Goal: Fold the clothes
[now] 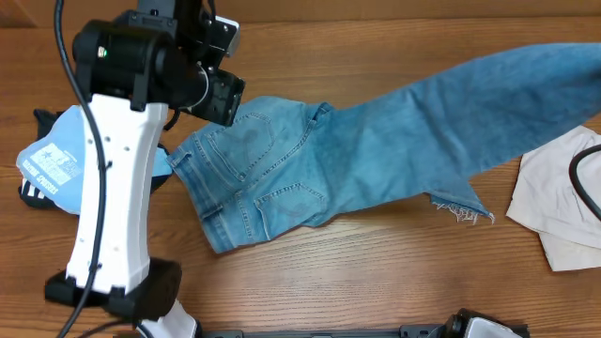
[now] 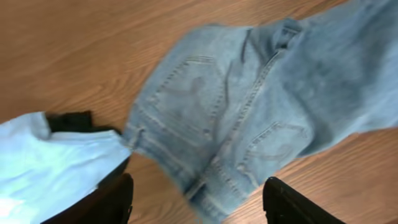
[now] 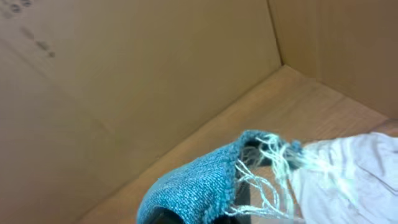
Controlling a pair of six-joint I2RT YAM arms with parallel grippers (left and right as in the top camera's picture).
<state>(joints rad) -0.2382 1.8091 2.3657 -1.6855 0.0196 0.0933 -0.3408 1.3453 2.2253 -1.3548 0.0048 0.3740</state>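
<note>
I count four garments on the table [image 1: 376, 272]: one pair of jeans [image 1: 376, 141], one blue printed shirt [image 1: 52, 155], one black piece [image 2: 71, 119] under the shirt, and one cream piece [image 1: 563, 207] far right. The jeans lie back side up with both pockets showing. Their long axis is diagonal: waistband lower left beside the shirt, legs running up and right. One frayed hem lies on the table mid-right. Left pincer [image 2: 199, 202] is spread wide above the waistband, holding nothing. Right pincer [image 3: 242, 186] grips the other frayed hem, lifted, with its jaws mostly hidden by denim.
</note>
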